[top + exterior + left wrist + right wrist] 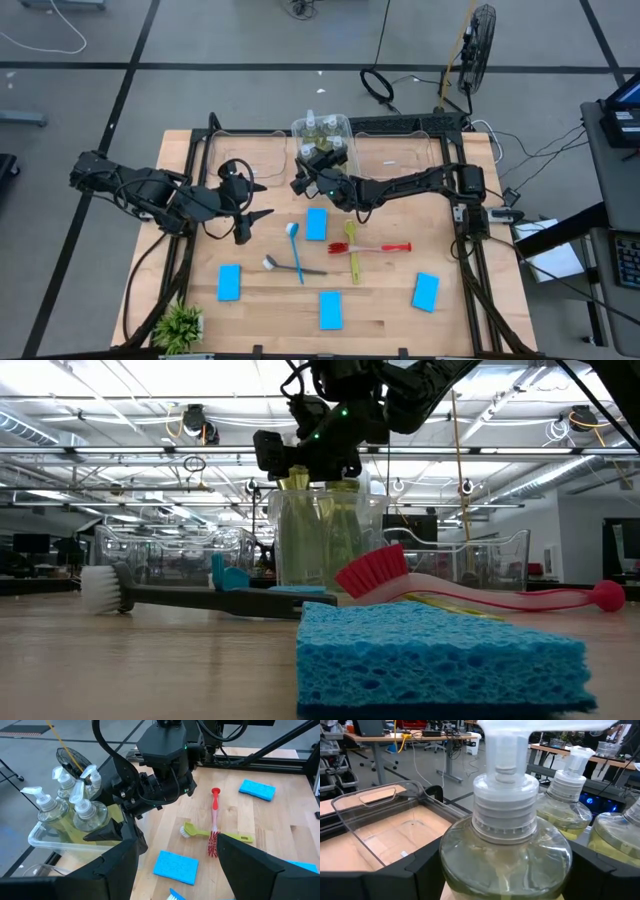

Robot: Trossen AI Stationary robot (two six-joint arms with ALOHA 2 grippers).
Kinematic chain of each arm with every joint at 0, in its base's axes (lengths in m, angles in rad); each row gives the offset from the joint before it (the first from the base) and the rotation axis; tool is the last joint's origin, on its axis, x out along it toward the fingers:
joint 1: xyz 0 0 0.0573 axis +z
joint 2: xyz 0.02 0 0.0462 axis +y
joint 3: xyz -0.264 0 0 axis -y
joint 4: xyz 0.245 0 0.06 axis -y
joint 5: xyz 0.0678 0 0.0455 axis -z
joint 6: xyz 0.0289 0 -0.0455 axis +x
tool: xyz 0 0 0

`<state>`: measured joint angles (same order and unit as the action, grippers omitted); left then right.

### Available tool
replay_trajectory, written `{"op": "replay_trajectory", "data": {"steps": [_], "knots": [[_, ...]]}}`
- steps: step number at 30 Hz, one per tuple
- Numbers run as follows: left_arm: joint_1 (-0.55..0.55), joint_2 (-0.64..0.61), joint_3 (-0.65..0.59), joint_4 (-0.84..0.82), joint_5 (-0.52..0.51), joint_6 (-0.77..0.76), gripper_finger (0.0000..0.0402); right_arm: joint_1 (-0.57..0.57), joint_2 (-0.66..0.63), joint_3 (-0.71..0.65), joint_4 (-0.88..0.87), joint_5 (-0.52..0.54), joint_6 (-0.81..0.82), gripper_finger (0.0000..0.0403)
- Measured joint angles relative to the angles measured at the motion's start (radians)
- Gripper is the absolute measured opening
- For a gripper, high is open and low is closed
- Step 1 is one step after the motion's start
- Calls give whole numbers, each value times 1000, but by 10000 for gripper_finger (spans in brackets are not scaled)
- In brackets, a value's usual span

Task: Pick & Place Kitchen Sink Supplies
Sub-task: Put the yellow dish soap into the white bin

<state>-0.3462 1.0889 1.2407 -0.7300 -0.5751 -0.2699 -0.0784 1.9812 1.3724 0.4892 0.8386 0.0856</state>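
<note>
Four clear bottles (pixel 70 802) of yellow-green liquid stood upright with white pump tops, packed together in the middle bin — one (pixel 506 855) sat between dark fingers. Four flat blue sponges (pixel 316 224) lay apart across the wood. The brushes lay near the table's centre: blue (pixel 296 250) crossing grey (pixel 292 267), red (pixel 382 247) crossing yellow-green (pixel 352 251) — all flat.

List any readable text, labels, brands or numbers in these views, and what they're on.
None readable.
Bottles in the clear bin: no label showing.
Bottle between the right claw fingers: plain white top, no print.
Sponges and brushes: no markings visible.
Screens in the room behind, low view: too blurred to read.
</note>
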Motion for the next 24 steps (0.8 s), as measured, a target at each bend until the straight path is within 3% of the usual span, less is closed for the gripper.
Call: {"op": "replay_trajectory", "data": {"steps": [24], "knots": [[0,0,0,0,-2,2,269,0,0,0,14,25,-27,295]]}}
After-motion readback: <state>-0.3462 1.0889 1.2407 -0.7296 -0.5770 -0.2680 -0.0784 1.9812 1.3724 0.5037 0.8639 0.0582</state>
